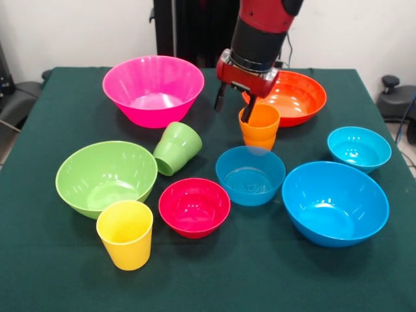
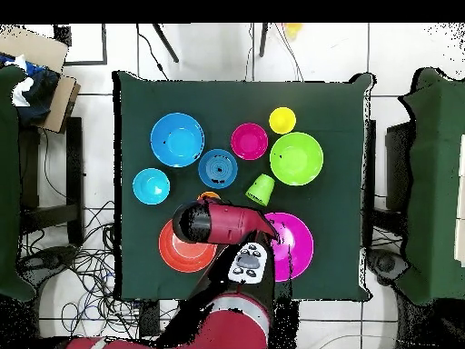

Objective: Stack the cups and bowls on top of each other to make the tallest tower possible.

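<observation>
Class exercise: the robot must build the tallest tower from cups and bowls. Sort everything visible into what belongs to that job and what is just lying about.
Belongs to the job:
- green cup, on its side
- orange cup
- yellow cup
- pink bowl
- orange bowl
- light green bowl
- large blue bowl
- red bowl
- two small blue bowls
- gripper

Just lying about:
- cardboard box
- floor cables

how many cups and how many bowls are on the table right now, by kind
cups: 3 (green, orange, yellow)
large bowls: 4 (pink, orange, light green, blue)
small bowls: 3 (red, blue, cyan)
total: 10
</observation>
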Tool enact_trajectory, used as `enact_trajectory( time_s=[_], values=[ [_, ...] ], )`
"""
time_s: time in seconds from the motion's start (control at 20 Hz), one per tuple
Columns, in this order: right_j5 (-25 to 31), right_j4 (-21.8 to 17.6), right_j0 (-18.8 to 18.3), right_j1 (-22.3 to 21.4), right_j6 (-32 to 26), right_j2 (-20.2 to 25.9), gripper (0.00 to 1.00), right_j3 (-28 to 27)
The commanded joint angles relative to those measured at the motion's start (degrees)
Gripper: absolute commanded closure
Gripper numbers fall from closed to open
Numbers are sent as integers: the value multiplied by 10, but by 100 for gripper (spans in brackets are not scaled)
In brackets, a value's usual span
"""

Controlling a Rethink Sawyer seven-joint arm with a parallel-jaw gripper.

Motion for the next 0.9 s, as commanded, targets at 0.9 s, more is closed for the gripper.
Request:
enact_trajectory(
  time_s=[0.9],
  values=[
    [24, 37, 30, -14, 91, 14, 0, -19]
  ],
)
